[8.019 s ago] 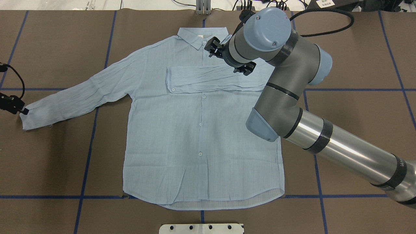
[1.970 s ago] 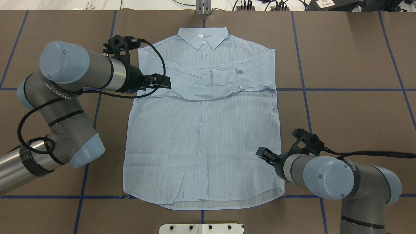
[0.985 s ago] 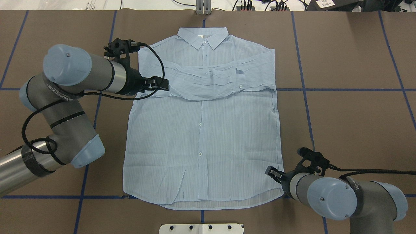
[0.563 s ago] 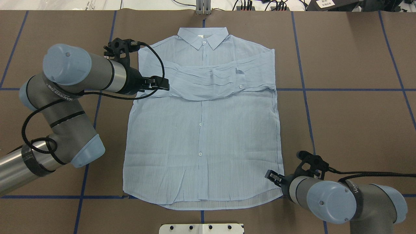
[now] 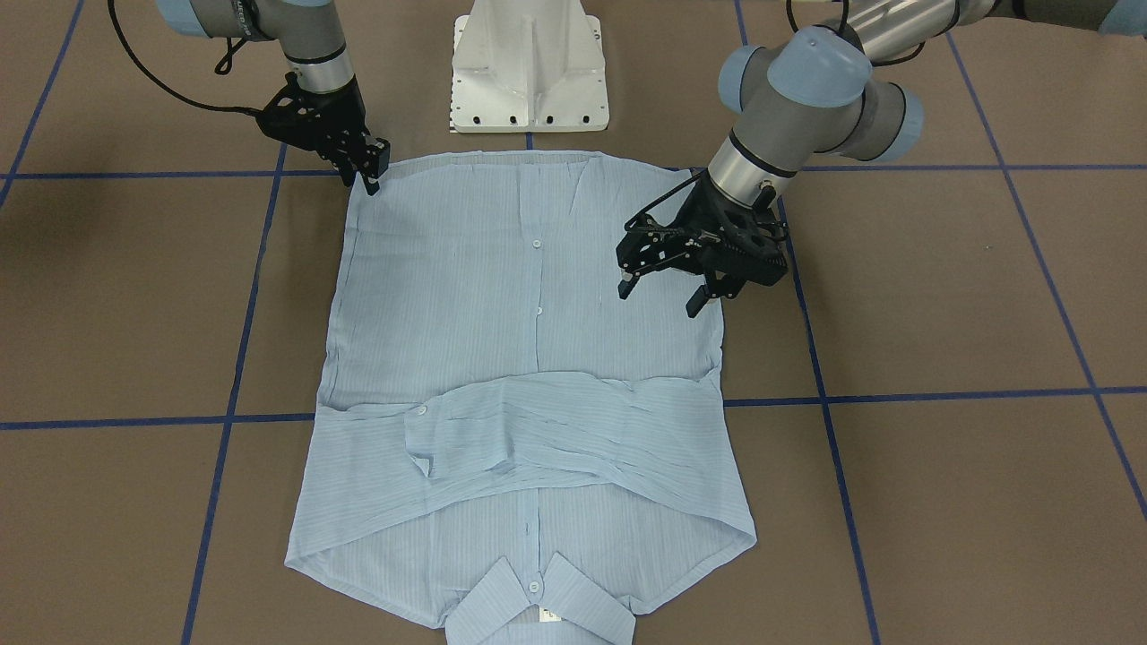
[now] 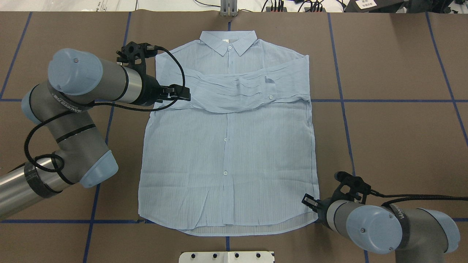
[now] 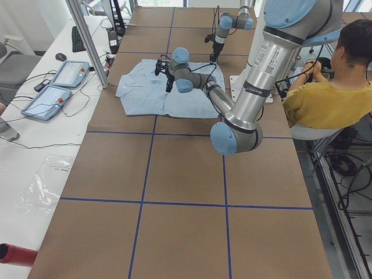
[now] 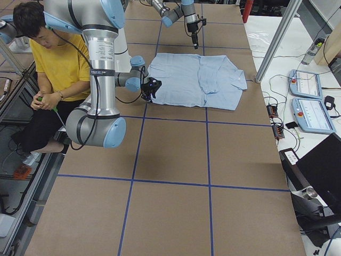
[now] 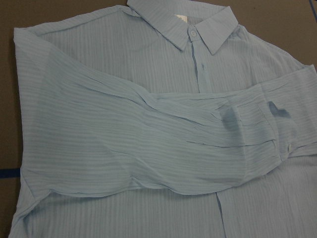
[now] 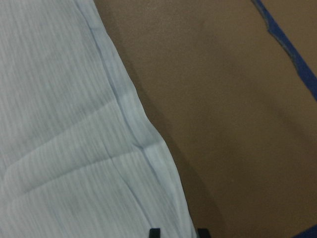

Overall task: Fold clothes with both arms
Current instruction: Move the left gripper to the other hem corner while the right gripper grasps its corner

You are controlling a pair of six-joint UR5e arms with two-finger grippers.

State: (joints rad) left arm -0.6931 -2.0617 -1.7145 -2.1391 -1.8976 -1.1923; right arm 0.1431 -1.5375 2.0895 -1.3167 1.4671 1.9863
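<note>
The light blue shirt (image 6: 226, 153) lies flat and buttoned, collar (image 6: 227, 41) at the far side, both sleeves (image 6: 237, 91) folded across the chest. My left gripper (image 6: 185, 95) hovers open over the shirt's left side beside the folded sleeves; in the front view its fingers (image 5: 659, 300) are spread wide and hold nothing. My right gripper (image 6: 309, 200) is low at the shirt's right hem corner (image 5: 372, 175). The right wrist view shows its two fingertips (image 10: 154, 232) slightly apart at the bottom, the shirt's edge (image 10: 143, 148) running between them.
The white pedestal base (image 5: 529, 67) stands just behind the hem. Blue tape lines (image 6: 343, 109) cross the brown table. A seated person (image 7: 325, 93) is beside the robot. Control tablets (image 7: 58, 81) and a metal post (image 7: 87, 40) sit past the collar end.
Eight seconds ago one sleeve lay stretched out to the left; now both cross the chest. Over the last second my right gripper moved toward the hem corner. The left gripper stayed put.
</note>
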